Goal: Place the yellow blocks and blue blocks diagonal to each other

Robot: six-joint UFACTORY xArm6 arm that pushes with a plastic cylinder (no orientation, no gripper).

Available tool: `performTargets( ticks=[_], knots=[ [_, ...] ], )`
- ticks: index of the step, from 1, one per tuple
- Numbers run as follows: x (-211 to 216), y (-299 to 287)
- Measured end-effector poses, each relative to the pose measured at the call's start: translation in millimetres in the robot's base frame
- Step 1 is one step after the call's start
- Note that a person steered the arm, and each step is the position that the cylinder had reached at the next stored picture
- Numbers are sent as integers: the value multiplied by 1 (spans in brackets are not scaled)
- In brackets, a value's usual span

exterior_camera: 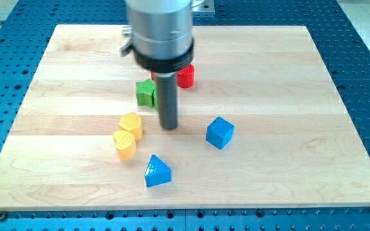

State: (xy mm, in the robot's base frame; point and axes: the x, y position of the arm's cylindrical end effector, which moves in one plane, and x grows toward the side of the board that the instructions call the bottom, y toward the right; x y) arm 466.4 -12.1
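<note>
Camera view: my tip rests on the wooden counter near its middle, at the end of a straight dark rod that hangs from a large grey cylinder cut off by the view's top edge. There is no hand on this arm, only the rod, so nothing is gripped.

The yellow blocks sit just to the view's left of my tip. The yellow hexagonal block lies nearest, and the yellow heart-shaped block touches it on its lower left, so the pair's long axis runs steeply, leaning from upper right to lower left.

The blue cube stands to the view's right of my tip, turned so that a corner faces the view's bottom. The blue triangular block lies below my tip, its apex pointing toward the view's top. The two blues are apart, on a line sloping from upper right to lower left.

A green block touches the rod's left side in the view; its shape is partly hidden. A red block is mostly covered by the cylinder, its shape unclear.
</note>
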Motion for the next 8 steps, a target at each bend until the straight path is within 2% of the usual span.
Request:
performTargets(
  ticks=[1, 2, 3, 4, 5, 6, 7, 8],
  knots=[
    [-24, 69],
    [2, 123],
    [49, 105],
    [74, 54],
    [34, 87],
    [19, 66],
    [55, 12],
    [61, 4]
  ],
)
